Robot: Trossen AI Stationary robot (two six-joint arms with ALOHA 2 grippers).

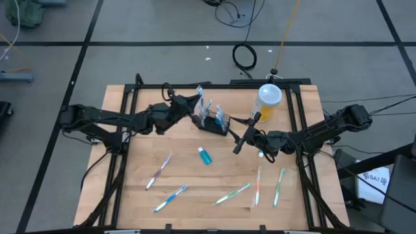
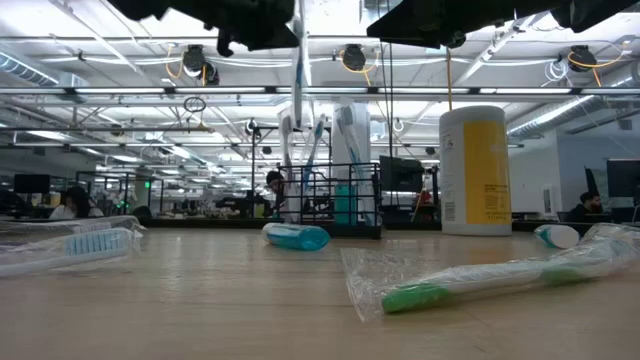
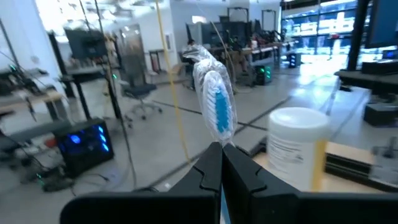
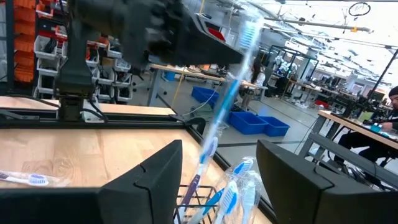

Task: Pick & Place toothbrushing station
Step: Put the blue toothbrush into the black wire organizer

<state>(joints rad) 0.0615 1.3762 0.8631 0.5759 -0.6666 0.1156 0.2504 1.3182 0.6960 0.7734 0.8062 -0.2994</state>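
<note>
The toothbrushing station [image 1: 213,122] is a small black wire caddy at the table's back centre, with several wrapped toothbrushes standing in it. In the low view the station [image 2: 330,205] stands beside the yellow bottle. My left gripper [image 1: 197,104] hovers just above the station's left end, shut on a wrapped blue toothbrush [image 3: 215,104] that stands upright; its fingers [image 3: 208,171] pinch the handle. My right gripper [image 1: 238,144] sits open, front right of the station and apart from it. In the right wrist view the station's rim [image 4: 202,202] shows between the open fingers [image 4: 158,180].
A yellow bottle with a white lid [image 1: 270,101] stands right of the station. A teal tube [image 1: 205,156] lies in front of it. Several wrapped toothbrushes lie along the table's front, such as a blue one [image 1: 170,197] and a green one [image 1: 279,185].
</note>
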